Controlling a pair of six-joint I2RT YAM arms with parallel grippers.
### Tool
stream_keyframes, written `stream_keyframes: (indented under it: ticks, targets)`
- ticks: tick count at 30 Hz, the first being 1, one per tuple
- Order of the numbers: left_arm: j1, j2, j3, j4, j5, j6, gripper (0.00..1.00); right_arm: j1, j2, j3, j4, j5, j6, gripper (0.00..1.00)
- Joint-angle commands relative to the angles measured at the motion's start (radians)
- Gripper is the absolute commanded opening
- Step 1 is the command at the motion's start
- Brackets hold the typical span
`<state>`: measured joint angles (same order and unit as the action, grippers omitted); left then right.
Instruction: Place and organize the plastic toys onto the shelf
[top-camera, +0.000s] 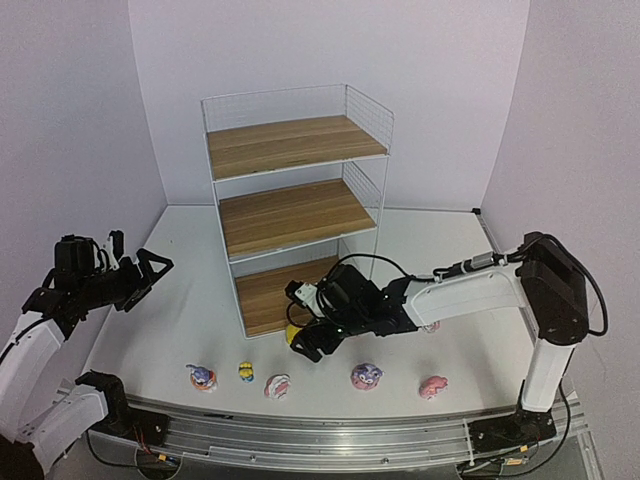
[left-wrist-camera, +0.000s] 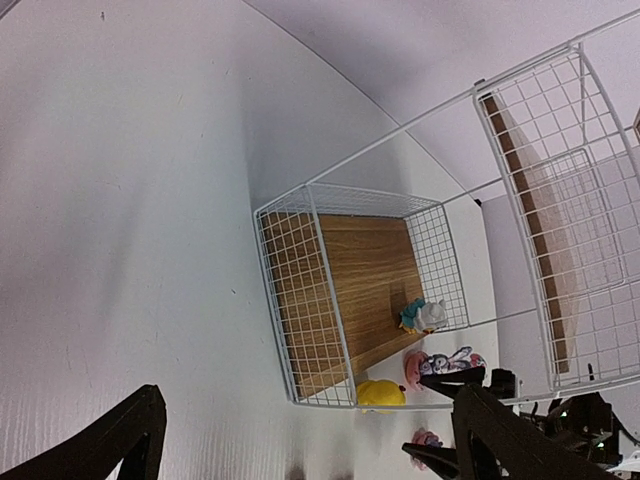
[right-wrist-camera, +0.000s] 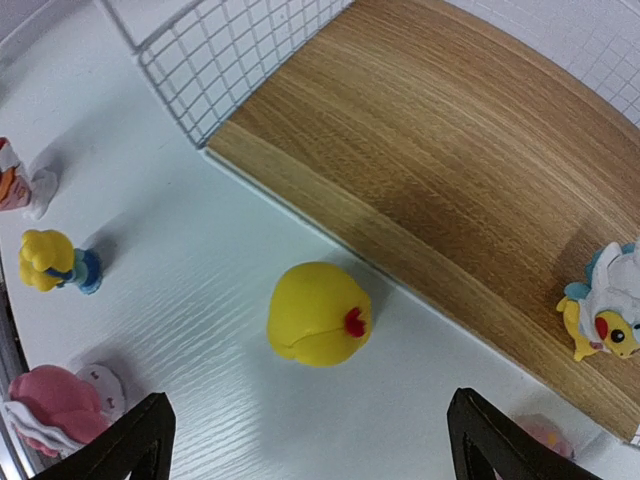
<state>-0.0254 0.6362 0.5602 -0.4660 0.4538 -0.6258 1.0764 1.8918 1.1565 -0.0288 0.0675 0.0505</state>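
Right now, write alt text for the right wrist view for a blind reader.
A round yellow toy lies on the white table, ahead of the open right hand and just short of the shelf's bottom board. A small white-and-yellow figure sits on that board at right; more toys are at the left edge.

You get only a sliver of the pink toy (top-camera: 430, 327) behind the right arm (top-camera: 450, 295), which also covers part of the yellow toy (top-camera: 294, 334). In the right wrist view, a figure (right-wrist-camera: 18, 188) is cut by the left edge, and a second pink toy (right-wrist-camera: 545, 436) sits half behind the jaws.
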Motion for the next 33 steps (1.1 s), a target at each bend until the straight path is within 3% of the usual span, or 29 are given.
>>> stream_keyframes:
  ticks: [1,16,33]
  targets:
    - [0.004,0.015,0.015,0.024,0.021,0.021,1.0,-0.017,0.058,0.078,0.006,-0.024,-0.015,0.92]
    - [0.004,0.034,0.026,0.02,0.025,0.032,1.0,-0.041,0.167,0.143,0.071,-0.092,-0.043,0.67]
    - [0.004,0.051,0.025,0.029,0.039,0.037,1.0,-0.062,0.171,0.119,0.147,-0.132,-0.033,0.6]
